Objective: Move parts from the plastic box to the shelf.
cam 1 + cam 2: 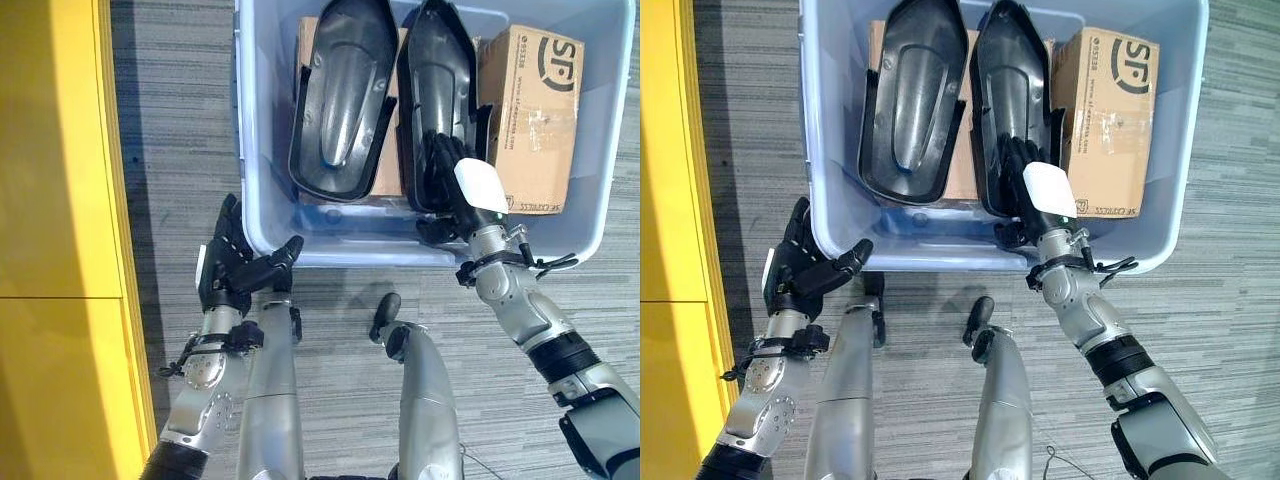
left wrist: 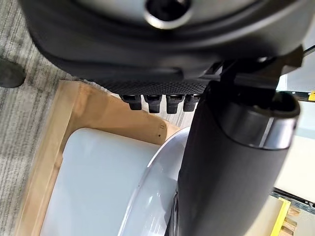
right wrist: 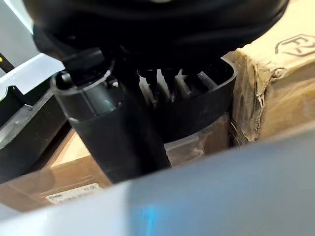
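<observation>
a pale blue plastic box (image 1: 262, 235) sits on grey striped carpet (image 1: 180, 130), with a yellow shelf (image 1: 60, 200) along the robot's left side. inside the box two black moulded parts stand side by side, the left part (image 1: 343, 95) leaning on a flat brown carton beneath it, the right part (image 1: 436, 90) just beside a taped cardboard box (image 1: 530, 110) that fills the box's right end.

the right hand (image 1: 455, 185) reaches over the near wall of the plastic box and lies against the near end of the right part. in the right wrist view its fingers (image 3: 167, 81) dip inside the part's curved rim and the thumb (image 3: 113, 132) runs down outside it, so it straddles that edge, still open and not yet clamped on it.

the left hand (image 1: 235, 265) is outside the plastic box at its near left corner, fingers relaxed and spread, thumb pointing toward the wall and touching or nearly touching it; it holds nothing. the left wrist view shows its fingertips (image 2: 160, 102) above the box's pale rim and a wooden board (image 2: 59, 132).
</observation>
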`<state>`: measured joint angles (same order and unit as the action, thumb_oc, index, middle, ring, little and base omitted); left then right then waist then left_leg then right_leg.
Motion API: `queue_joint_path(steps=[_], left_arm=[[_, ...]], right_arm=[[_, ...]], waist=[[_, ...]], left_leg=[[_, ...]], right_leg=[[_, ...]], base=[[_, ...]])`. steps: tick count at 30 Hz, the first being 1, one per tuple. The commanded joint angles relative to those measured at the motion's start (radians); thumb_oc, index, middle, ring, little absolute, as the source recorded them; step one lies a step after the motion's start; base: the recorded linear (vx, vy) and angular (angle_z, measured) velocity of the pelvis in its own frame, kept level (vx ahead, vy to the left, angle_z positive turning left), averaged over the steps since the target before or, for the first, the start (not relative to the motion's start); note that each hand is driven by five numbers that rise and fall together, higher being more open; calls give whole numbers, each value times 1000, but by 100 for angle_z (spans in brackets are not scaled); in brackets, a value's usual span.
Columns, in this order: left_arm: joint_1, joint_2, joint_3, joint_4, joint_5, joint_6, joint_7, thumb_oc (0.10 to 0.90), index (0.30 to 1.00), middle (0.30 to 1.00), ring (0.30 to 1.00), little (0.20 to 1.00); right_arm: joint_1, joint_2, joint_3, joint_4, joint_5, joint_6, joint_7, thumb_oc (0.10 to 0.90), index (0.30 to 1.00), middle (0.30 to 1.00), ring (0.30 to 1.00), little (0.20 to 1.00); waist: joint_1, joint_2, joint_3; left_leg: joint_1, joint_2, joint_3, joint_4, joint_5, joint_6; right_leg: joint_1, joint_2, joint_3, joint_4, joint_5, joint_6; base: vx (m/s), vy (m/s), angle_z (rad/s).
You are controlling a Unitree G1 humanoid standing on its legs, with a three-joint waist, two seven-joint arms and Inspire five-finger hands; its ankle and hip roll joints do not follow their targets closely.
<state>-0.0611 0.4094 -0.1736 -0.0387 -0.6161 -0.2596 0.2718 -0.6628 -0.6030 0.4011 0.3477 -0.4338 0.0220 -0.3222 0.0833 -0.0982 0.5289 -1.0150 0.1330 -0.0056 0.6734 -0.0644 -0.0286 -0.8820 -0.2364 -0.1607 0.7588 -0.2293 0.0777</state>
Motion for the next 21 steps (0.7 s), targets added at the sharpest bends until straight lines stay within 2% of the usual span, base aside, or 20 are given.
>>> queue_joint_path(steps=[1,7,8,9,10,17,21], left_arm=[[65,5,-25,46,47,25,50,900,1000,1000,1000,1000],[64,-5,-36,44,43,27,54,900,1000,1000,1000,1000],[61,-6,-38,45,45,27,56,900,1000,1000,1000,1000],[59,-7,-40,48,48,27,56,900,1000,1000,1000,1000],[58,-8,-41,48,48,26,55,900,1000,1000,1000,1000],[33,-5,-45,57,43,17,58,900,1000,1000,1000,1000],[26,-12,-53,69,40,18,53,900,1000,1000,1000,1000]], right_arm=[[-16,-61,44,41,-18,-2,17,900,1000,1000,1000,1000],[-18,-54,55,81,-46,10,7,900,1000,1000,1000,1000],[-18,-52,57,86,-49,10,5,720,747,747,747,747],[-19,-50,63,95,-56,12,6,720,747,747,747,747],[-21,-49,69,102,-61,11,8,400,300,300,300,300],[-17,-38,83,100,-65,0,10,400,300,300,300,300],[20,-23,72,57,-42,-21,12,400,300,300,300,300]], waist=[[-3,68,-9],[-4,75,-9],[-4,77,-9],[-3,78,-9],[-2,80,-9],[-5,81,-9],[-11,74,-9]], left_leg=[[-37,-6,-84,26,-65,0],[-77,-11,-92,24,-55,-2],[-80,-12,-93,25,-55,-2],[-82,-13,-94,24,-55,-2],[-83,-15,-95,23,-54,-1],[-76,-14,-89,24,-55,-3],[-34,-12,-84,-5,-51,-4]], right_leg=[[13,41,37,-1,-44,-9],[-28,38,34,17,-48,-10],[-30,36,34,19,-49,-10],[-31,36,33,20,-50,-10],[-35,35,35,23,-50,-10],[-29,33,37,25,-54,-12],[10,33,31,1,-46,-8]], base=[[0,0,0],[-3,-5,0],[0,0,0],[0,0,0],[6,-2,5],[2,0,3],[0,0,0]])
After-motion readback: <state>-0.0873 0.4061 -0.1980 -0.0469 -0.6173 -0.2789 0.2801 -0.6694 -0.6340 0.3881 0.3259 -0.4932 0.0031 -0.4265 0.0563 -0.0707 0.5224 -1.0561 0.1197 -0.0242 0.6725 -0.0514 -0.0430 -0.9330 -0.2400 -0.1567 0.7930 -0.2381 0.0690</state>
